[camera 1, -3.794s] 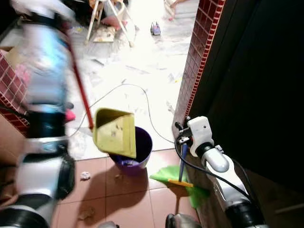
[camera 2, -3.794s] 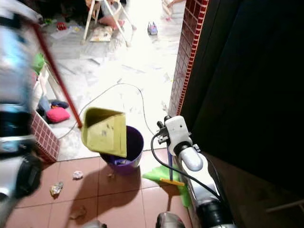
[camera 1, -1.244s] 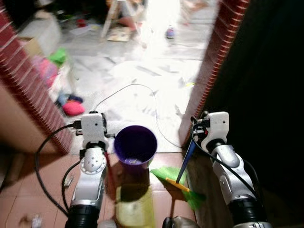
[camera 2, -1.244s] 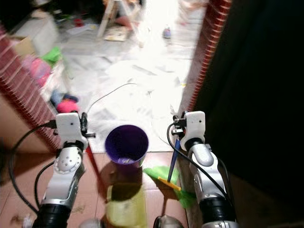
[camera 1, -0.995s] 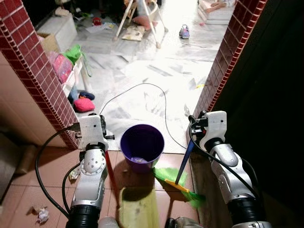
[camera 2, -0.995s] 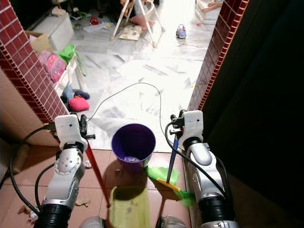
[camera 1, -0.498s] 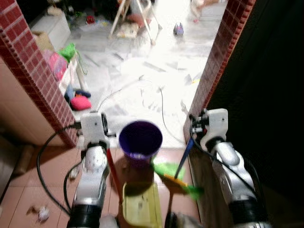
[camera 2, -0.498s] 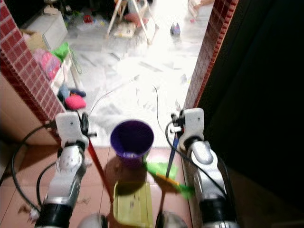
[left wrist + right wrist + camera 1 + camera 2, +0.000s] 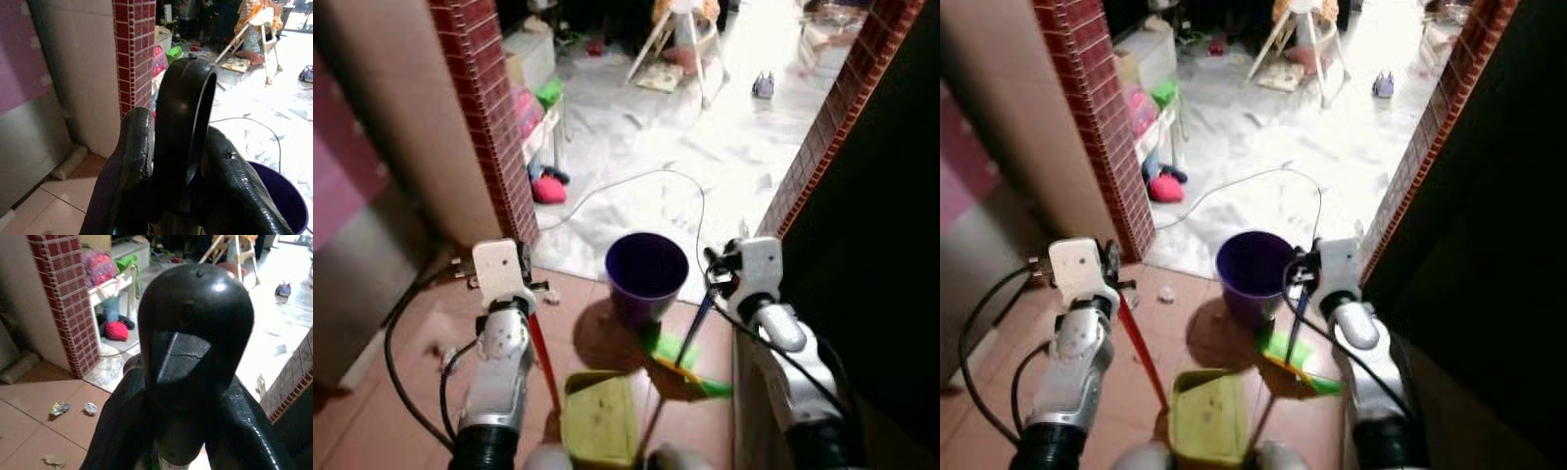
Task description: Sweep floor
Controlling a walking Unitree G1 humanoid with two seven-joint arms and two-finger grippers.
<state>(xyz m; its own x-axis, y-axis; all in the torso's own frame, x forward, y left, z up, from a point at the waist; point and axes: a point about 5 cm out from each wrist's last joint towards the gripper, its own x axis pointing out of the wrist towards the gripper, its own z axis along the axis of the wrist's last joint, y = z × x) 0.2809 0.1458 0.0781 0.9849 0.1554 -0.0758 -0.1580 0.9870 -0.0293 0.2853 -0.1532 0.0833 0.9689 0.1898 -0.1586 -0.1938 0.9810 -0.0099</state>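
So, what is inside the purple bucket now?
The purple bucket looks dark inside; its contents cannot be made out. It stands on the floor between the yellow dustpan and the grey cable.

- Fingers: black, rubbery, dull sheen.
- Handle cap: black plastic, glossy, smooth.
- Bucket: purple plastic, smooth.
- Dustpan: yellow plastic, matt, scuffed.
- Broom bristles: green, plastic-looking.
- Pillar: small red tiles, glazed, pale grout.
- Near floor: terracotta tiles, matt.
- Far floor: pale marble-look, shiny.
- Arms: silver, satin metallic finish.
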